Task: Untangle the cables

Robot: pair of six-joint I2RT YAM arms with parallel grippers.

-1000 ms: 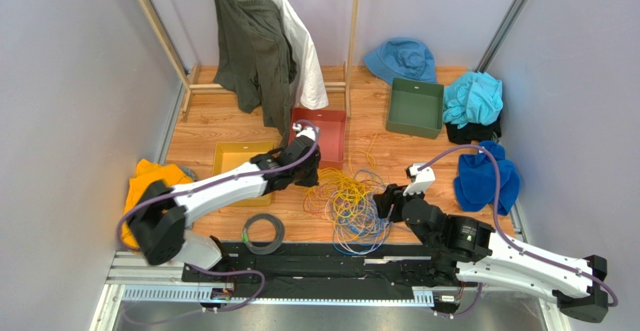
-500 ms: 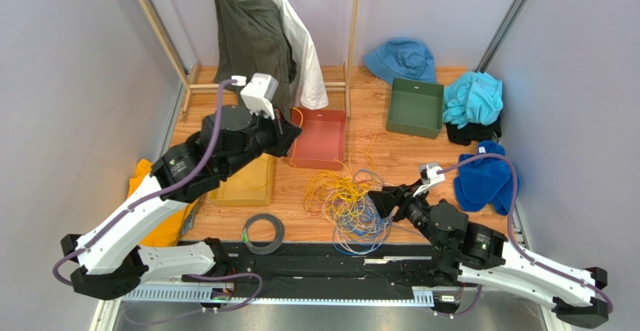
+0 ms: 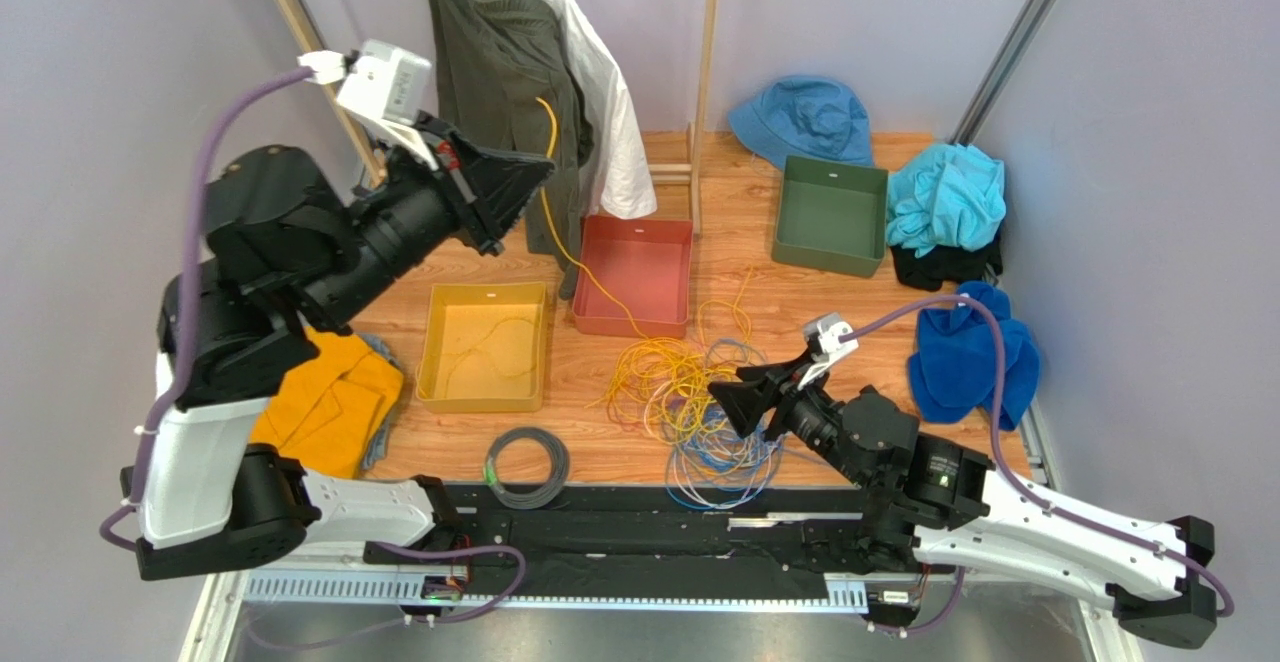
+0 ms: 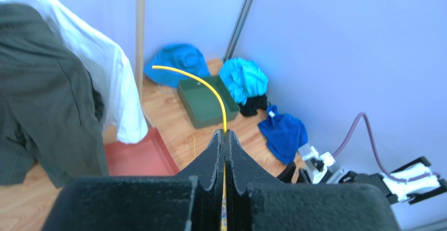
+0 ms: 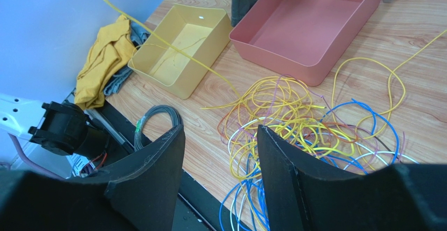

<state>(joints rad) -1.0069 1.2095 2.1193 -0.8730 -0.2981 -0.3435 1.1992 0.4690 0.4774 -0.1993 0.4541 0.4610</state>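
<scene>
Yellow cable (image 3: 559, 235) is the one being worked: the left gripper (image 3: 529, 175) is raised high over the far left of the table with its jaws pressed together on that strand. The left wrist view shows it pinched at the fingertips (image 4: 216, 143), with the yellow cable's (image 4: 210, 87) short free end arching away beyond them. From the grip the strand runs down past the red tray (image 3: 639, 265) into the heap of cables (image 3: 694, 400), which lies in loose yellow, blue and pale loops on the wood between that tray and the near rail. The right gripper (image 3: 726, 392) hovers low at the heap's right edge with its jaws apart and nothing between them, and its own camera looks at a slant across the cables (image 5: 294, 121). The step in hand looks like drawing a single strand out of the knot. The lower end is buried among the other loops, so the cable does not appear to be free yet. The next move probably calls for the right gripper to pin or pinch the neighbouring loops while the left pulls further away. The pull should be steady enough that the whole heap does not drag along. Once loose, the strand could go in the yellow tray (image 3: 484, 293) nearby.
</scene>
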